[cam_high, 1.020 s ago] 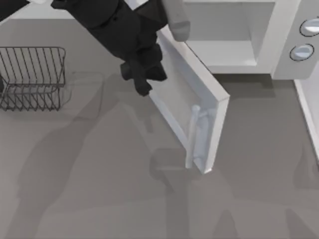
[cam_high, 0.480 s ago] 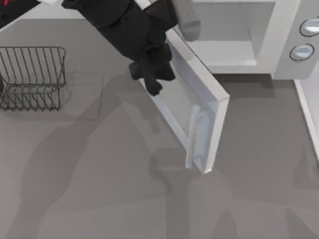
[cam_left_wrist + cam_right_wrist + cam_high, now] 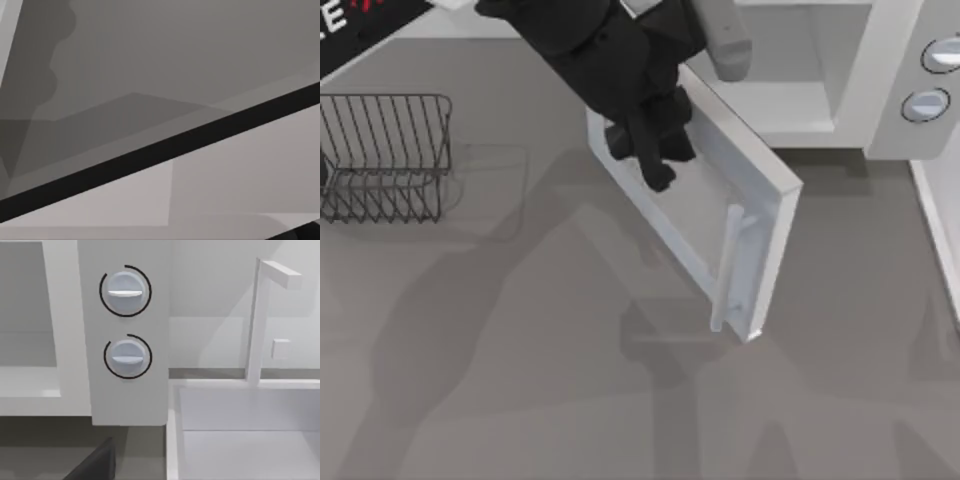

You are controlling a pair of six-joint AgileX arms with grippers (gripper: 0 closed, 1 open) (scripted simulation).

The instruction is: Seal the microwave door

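Grey tabletop all round, long shadows slanting across it, a wire rack sitting out at the left edge and the white microwave body at the back right, its two knobs plain to see from the right wrist view. And there's the microwave door, swung well out from the cavity, hinged at the left side of the opening, free edge with the pale bar handle pointing out toward the front of the tabletop. Cavity wide open behind it!

The left gripper is right on the outer face of the door, up near the hinge end over the mesh window, black arm reaching in from the top left. Whether the jaws are spread or closed I honestly cannot tell from here; they look bunched against the panel. The left wrist view gives me grey surfaces and a dark diagonal bar, nothing readable.

So I'd call this the push phase, door perhaps halfway home by my reckoning. What's needed next, I think, is a steady sweep toward the cavity, keeping contact on the panel and following its arc until the handle edge meets the body beside the knobs. The right arm seems parked over by the knobs
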